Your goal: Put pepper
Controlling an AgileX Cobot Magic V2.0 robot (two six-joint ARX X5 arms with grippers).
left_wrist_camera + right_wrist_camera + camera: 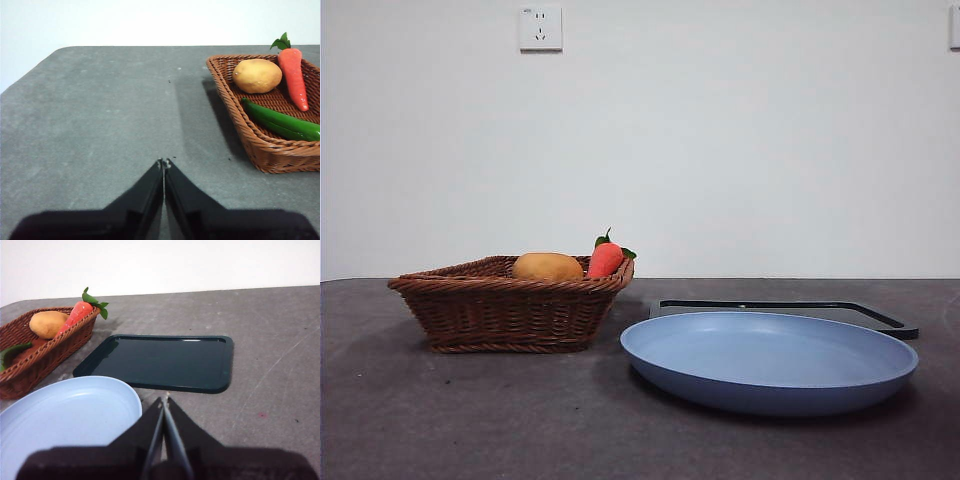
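Observation:
The long dark-green pepper (282, 121) lies inside the brown wicker basket (250, 132), along its near side; a small part also shows in the right wrist view (12, 352). In the front view the basket wall (505, 310) hides it. The blue plate (770, 360) sits empty to the right of the basket. My left gripper (164, 162) is shut and empty over bare table, left of the basket. My right gripper (164, 401) is shut and empty, beside the plate's rim (127, 392). Neither arm shows in the front view.
The basket also holds a yellow-orange lump (257, 75) and a red-orange vegetable with green leaves (294, 75). A flat dark tray (165, 361) lies behind the plate, seen low in the front view (790, 306). A white wall with a socket (541, 28) stands behind the table.

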